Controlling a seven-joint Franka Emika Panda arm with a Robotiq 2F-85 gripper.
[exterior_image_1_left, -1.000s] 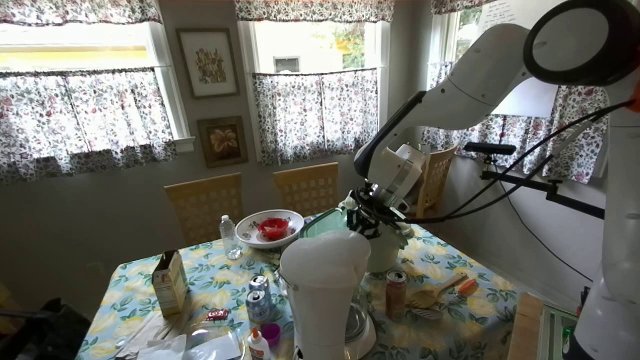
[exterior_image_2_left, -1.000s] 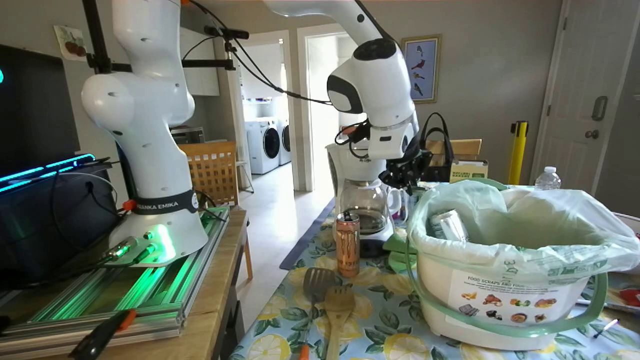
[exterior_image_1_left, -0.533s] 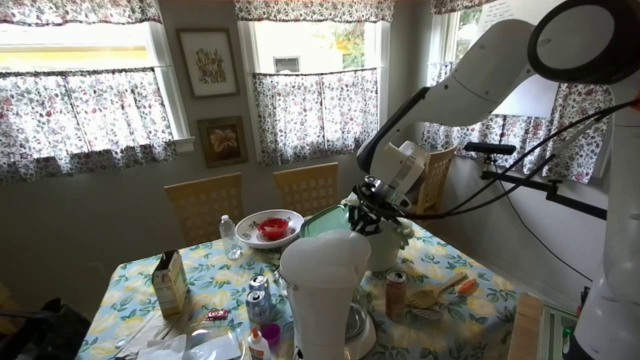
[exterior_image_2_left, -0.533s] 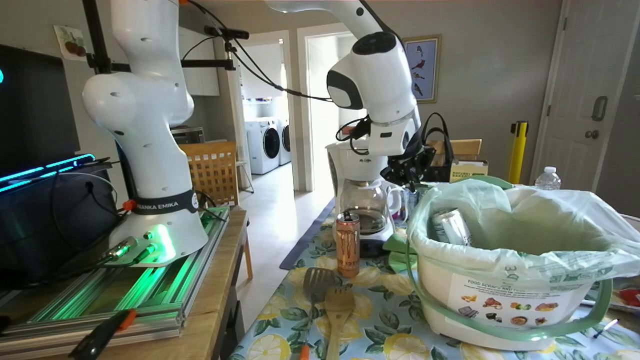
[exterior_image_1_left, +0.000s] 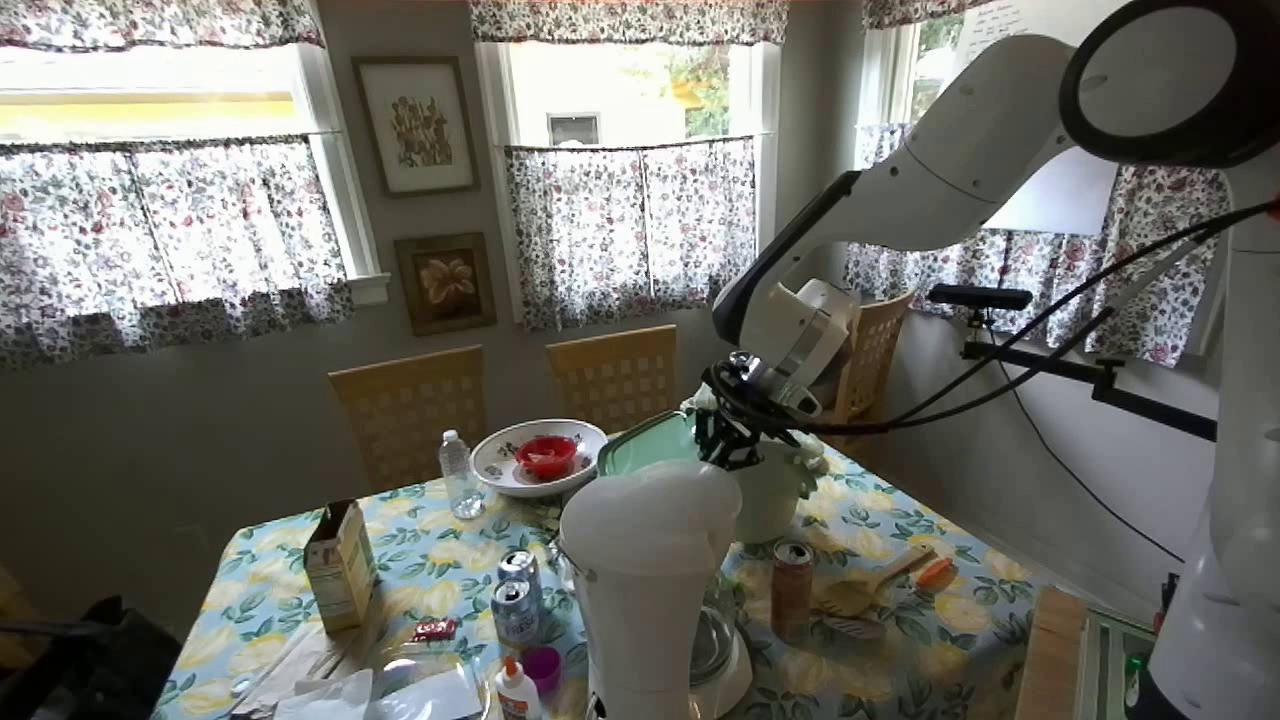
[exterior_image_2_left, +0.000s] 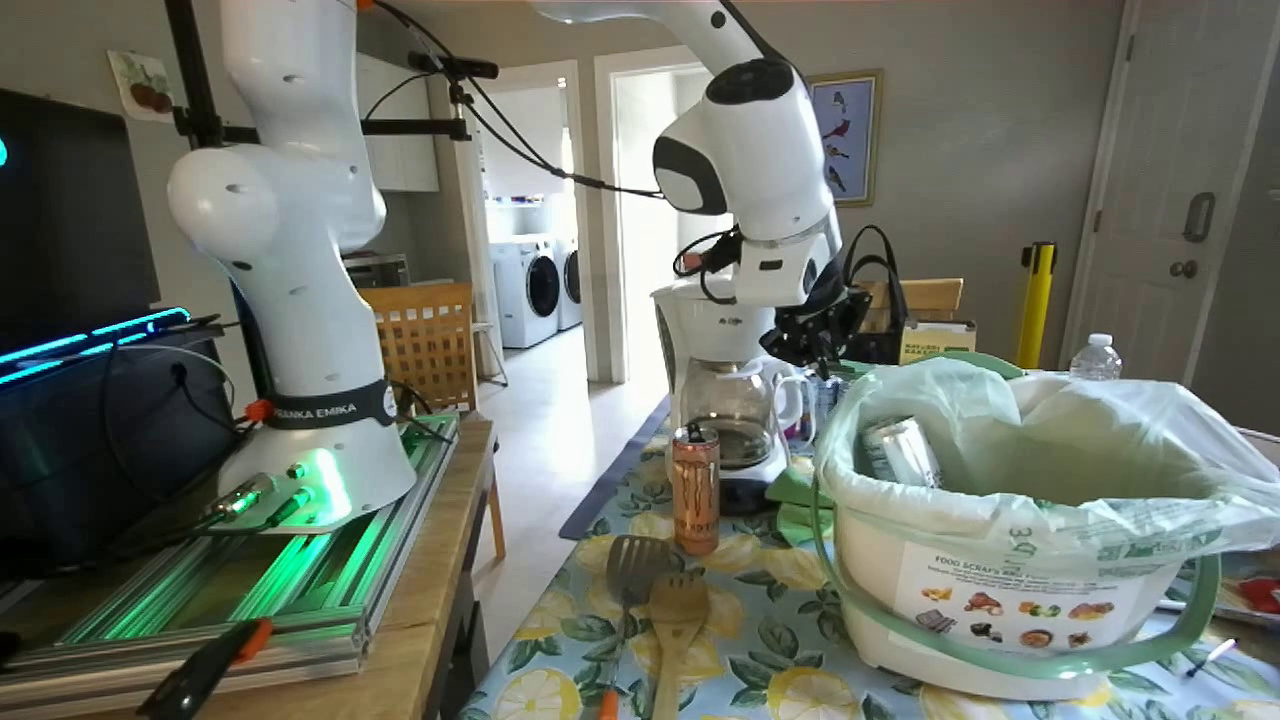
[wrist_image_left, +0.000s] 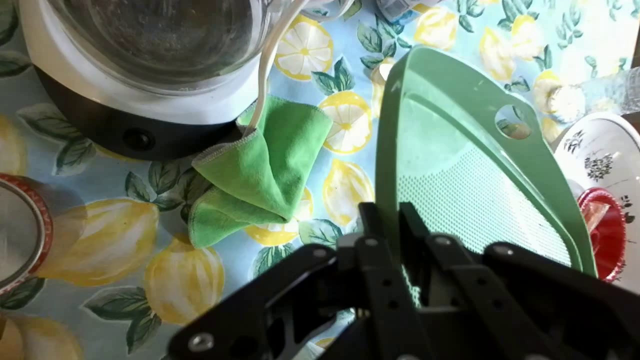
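Note:
My gripper (wrist_image_left: 387, 206) is shut on one edge of a green lid (wrist_image_left: 465, 190). A perforated panel fills the lid's middle, and an oval hole sits near its far rim. In an exterior view the lid (exterior_image_1_left: 645, 447) slants up beside the gripper (exterior_image_1_left: 728, 450), behind the coffee maker. A pale bin (exterior_image_2_left: 890, 570), lined with a thin green bag (exterior_image_2_left: 940, 400), stands close by with a silver can (exterior_image_2_left: 905, 455) inside. Whether the lid is joined to the bin I cannot tell. Below the jaws, a green cloth (wrist_image_left: 270, 155) lies crumpled on the lemon-print tablecloth.
The white coffee maker (exterior_image_2_left: 715, 325) with its glass pot stands beside the gripper. Near it are an orange can (exterior_image_2_left: 696, 490), a spatula (exterior_image_2_left: 635, 570) and a wooden fork (exterior_image_2_left: 678, 610). A white bowl (exterior_image_1_left: 500, 475), a bottle (exterior_image_1_left: 461, 480), a carton (exterior_image_1_left: 340, 575) and soda cans (exterior_image_1_left: 515, 610) share the table.
The gripper has risen slightly along with the lid's edge. The bin and its bag have shifted a little, and the silver can with them. The grip looks the same.

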